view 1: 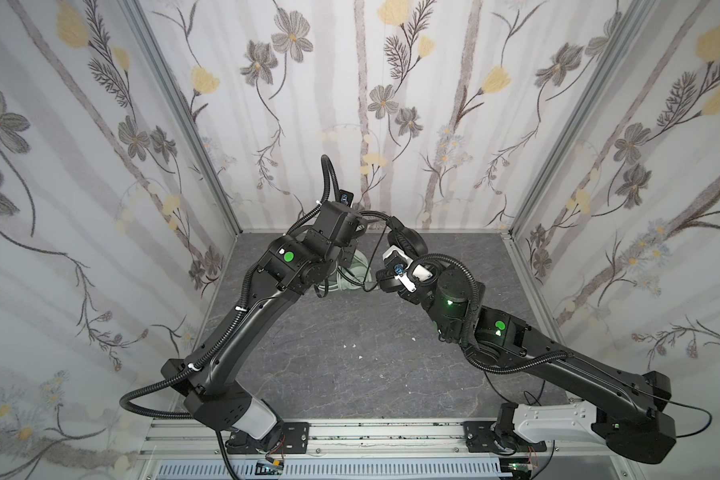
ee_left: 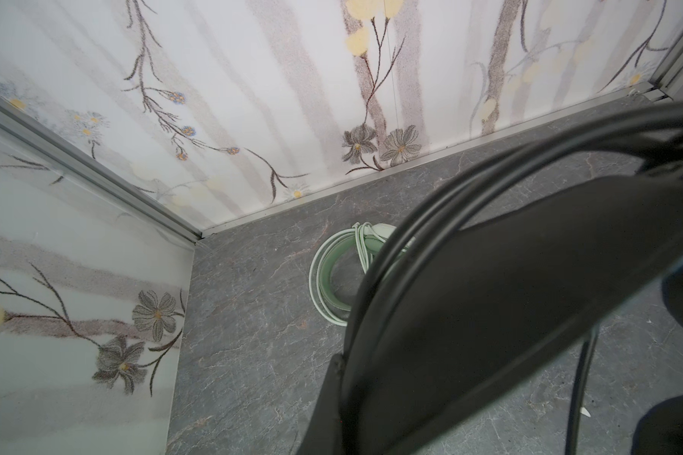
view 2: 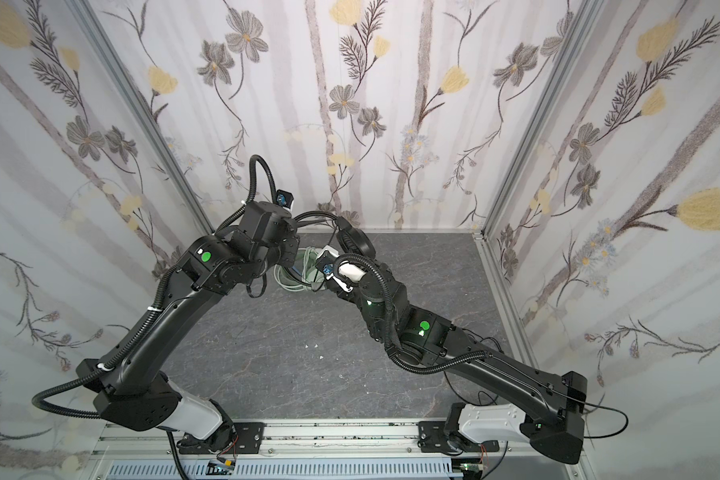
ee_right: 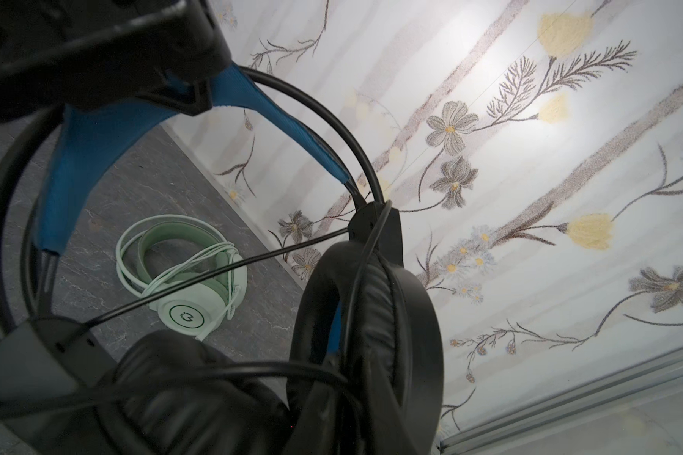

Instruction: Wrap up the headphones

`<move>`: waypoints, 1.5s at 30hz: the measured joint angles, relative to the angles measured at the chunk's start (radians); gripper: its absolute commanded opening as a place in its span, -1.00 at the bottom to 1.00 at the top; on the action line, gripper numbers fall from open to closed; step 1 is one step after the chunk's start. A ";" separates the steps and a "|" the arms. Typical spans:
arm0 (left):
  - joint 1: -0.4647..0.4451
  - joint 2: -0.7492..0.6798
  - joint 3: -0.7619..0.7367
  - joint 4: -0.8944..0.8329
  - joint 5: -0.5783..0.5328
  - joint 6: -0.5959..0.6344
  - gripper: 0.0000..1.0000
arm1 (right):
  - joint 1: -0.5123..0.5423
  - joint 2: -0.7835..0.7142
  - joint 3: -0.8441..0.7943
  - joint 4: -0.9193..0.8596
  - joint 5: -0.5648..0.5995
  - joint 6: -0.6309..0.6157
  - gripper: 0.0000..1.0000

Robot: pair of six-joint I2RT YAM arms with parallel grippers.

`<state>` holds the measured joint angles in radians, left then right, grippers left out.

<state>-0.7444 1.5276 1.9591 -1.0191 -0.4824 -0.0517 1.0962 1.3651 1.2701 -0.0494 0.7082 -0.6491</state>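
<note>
The black headset (ee_right: 371, 315) hangs in the air close to the back wall (view 1: 391, 124). Its long axis runs from the arch of the headband down to the two ear cups, which sit side by side at the low end. The left end effector (ee_right: 192, 96) is clamped narrow on the blue inner band at the top of that arch. The headset's thin black cable (ee_right: 213, 272) slants across the opening of the band and loops over the cups. Under it, a little nearer to the back wall, the mint green headset (ee_right: 182, 275) lies flat on the grey surface (view 1: 350, 353). One round cup faces up, the band curves away from that cup, and the whitish cable (ee_right: 135, 252) is looped around it. In both top views the left arm covers part of that mint set. The right end effector (view 1: 380, 276) sits just beside the black cups, but its fingers are hard to make out against the black plastic. They are parted a little, but I cannot tell whether they are pinching the cable. The left wrist view is partly blocked by blurred dark shapes.
</note>
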 measured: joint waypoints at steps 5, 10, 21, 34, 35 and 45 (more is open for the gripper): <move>-0.002 -0.022 -0.003 -0.003 -0.018 0.021 -1.00 | 0.006 0.001 0.001 -0.006 -0.003 -0.014 -0.71; -0.001 -0.032 0.025 -0.013 -0.066 0.070 -1.00 | 0.009 0.007 -0.010 -0.027 -0.003 -0.026 -0.71; 0.000 -0.016 0.038 -0.073 -0.074 0.115 -1.00 | 0.014 0.017 -0.011 -0.050 0.025 -0.087 -0.70; 0.004 0.005 0.018 -0.106 -0.047 0.083 -1.00 | 0.116 0.097 0.137 -0.057 0.023 -0.124 -0.79; 0.004 0.008 0.019 -0.106 -0.046 0.078 -1.00 | 0.121 0.104 0.148 -0.060 0.020 -0.112 -0.79; 0.006 -0.020 -0.019 -0.081 -0.023 0.076 -1.00 | 0.134 0.127 0.205 -0.090 -0.020 0.004 -0.82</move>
<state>-0.7387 1.5074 1.9404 -1.1004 -0.5053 0.0242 1.2301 1.4918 1.4754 -0.1394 0.6884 -0.6449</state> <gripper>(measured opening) 0.060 0.097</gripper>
